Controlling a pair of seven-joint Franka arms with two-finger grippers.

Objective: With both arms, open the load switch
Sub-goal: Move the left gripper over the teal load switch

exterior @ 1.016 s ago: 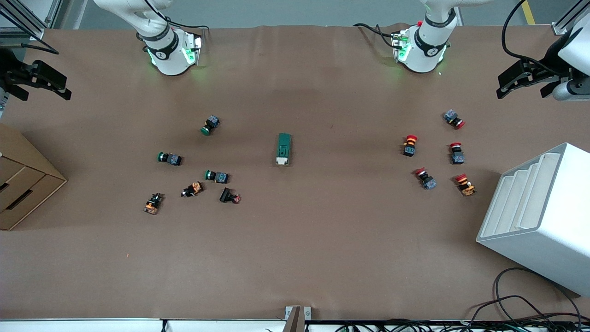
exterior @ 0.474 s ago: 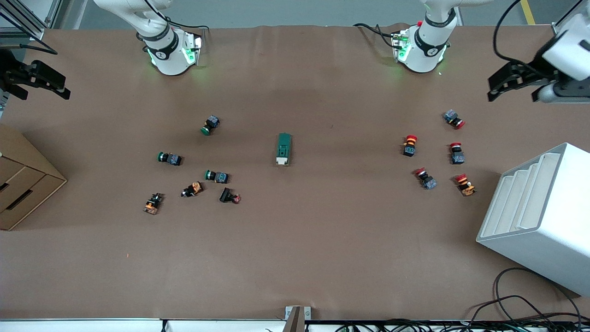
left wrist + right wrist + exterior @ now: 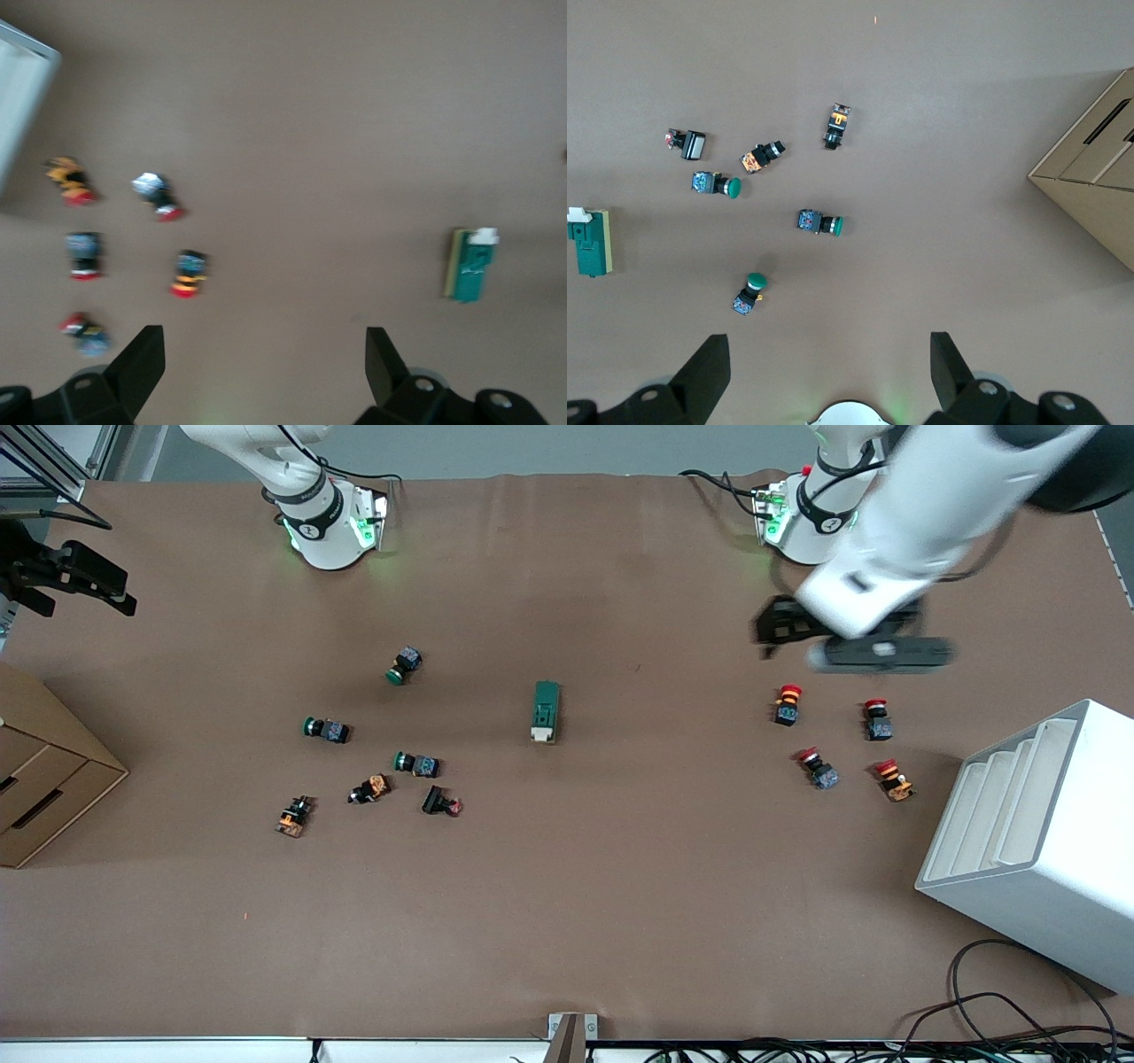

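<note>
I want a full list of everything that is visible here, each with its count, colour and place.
load switch: one, dark green with a white end, mid-table
green push buttons: three, toward the right arm's end
black parts with orange or red: three, nearer the front camera than the green buttons
red push buttons: five, toward the left arm's end
cardboard box: one, brown, at the right arm's end
white rack: one, at the left arm's end
cables: black, at the near table edge
left hand: open, over the red buttons
right hand: open, at the right arm's end, waiting
</note>
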